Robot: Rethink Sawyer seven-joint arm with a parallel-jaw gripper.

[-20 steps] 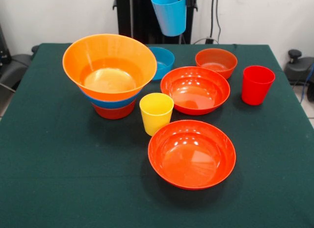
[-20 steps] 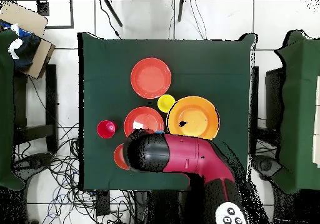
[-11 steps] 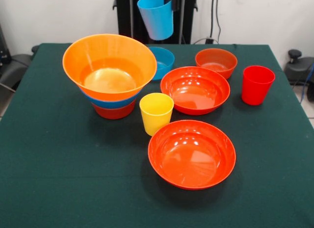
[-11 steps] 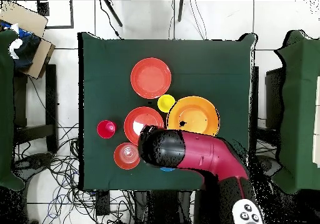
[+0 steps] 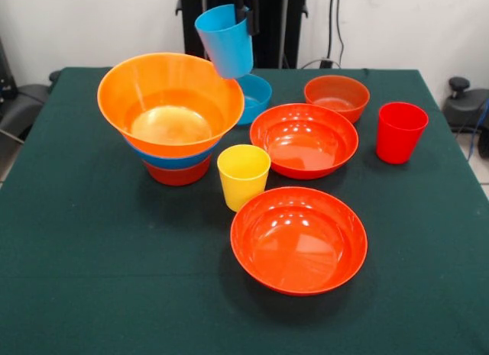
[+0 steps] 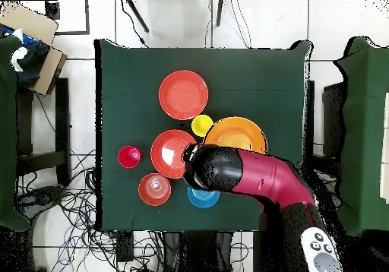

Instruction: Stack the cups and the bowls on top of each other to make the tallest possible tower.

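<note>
Front view showed the light blue cup [image 5: 225, 40] clamped at its rim by the gripper [image 5: 246, 8], carried tilted above the far right rim of the tower [image 5: 171, 114]; lowering into the huge orange bowl [image 5: 170, 101] was judged to be called for next.

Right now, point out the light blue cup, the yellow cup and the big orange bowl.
light blue cup [image 5: 226, 43], front view, on its side wall
yellow cup [image 5: 243, 179], front view, on its outer wall
big orange bowl [image 5: 170, 126], front view, on its inner floor
</note>
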